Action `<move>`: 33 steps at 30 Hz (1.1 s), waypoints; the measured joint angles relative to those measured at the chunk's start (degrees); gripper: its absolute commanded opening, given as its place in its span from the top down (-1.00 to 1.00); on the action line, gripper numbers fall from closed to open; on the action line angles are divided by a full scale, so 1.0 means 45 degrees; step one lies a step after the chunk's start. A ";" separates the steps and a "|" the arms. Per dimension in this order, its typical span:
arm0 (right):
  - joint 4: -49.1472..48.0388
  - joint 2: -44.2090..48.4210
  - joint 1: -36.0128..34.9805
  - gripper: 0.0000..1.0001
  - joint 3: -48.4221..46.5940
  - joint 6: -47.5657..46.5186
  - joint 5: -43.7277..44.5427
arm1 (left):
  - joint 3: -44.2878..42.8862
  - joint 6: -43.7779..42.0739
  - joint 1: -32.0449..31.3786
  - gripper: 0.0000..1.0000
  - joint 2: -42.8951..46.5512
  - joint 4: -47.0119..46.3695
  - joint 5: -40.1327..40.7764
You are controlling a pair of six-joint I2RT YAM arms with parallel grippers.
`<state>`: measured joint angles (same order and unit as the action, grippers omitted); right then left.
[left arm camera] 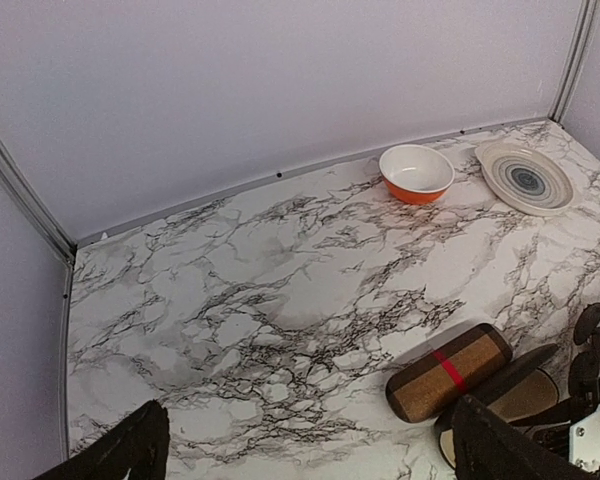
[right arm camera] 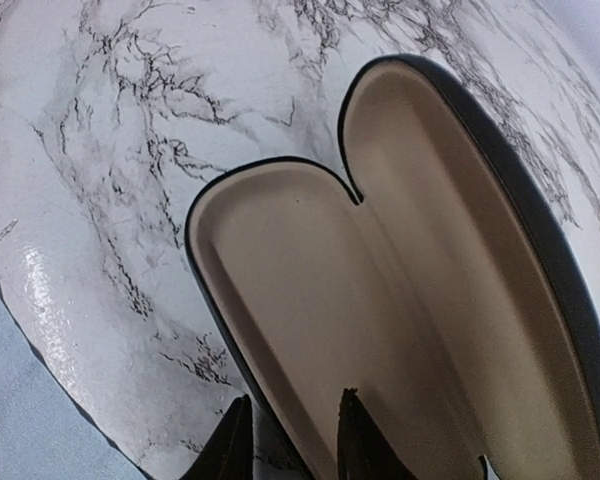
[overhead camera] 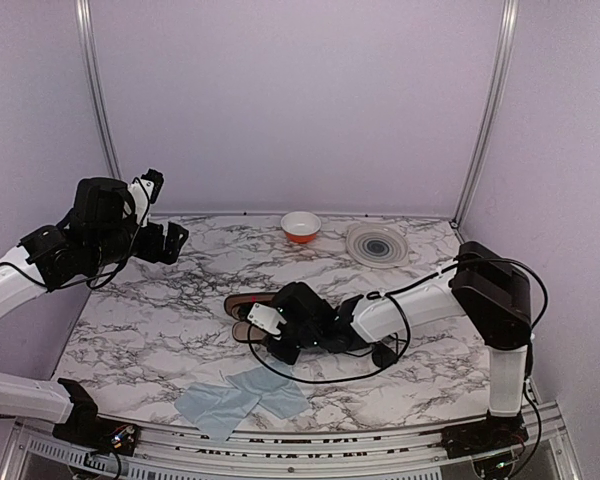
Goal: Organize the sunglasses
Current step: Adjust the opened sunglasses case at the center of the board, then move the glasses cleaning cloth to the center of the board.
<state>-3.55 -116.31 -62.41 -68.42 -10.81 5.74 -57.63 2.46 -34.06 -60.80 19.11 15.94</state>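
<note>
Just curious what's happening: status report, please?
Left gripper open, aside. Right gripper straddles rim of open black case, grip unclear. Case empty; sunglasses partly in view. Beside it, plaid case.

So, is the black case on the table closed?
No, the black case lies open, with both beige-lined halves facing up.

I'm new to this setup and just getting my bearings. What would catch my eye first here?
The open black case in the middle of the table, its beige lining bare, with the right gripper astride its rim. Beside it lies a brown plaid case with a red stripe, and the left gripper hangs wide open above the table's left side.
</note>
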 measured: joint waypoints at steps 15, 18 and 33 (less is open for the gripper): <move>0.0248 0.0423 0.0010 0.27 -0.0073 0.0107 -0.0209 | 0.0000 0.0000 0.0000 -0.98 -0.0005 0.0000 -0.0010; 0.0296 0.0991 0.0005 0.26 -0.0073 0.0204 -0.0374 | 0.0000 0.0000 0.0000 -0.98 -0.0005 0.0000 -0.0010; 0.1151 0.5484 0.0102 0.08 0.0432 0.0845 -0.0942 | 0.0000 -0.0034 0.0000 -0.98 0.0019 0.0000 0.0126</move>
<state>1.63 -91.64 -61.95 -66.48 -7.01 1.50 -57.63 2.31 -34.06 -60.71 19.11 16.51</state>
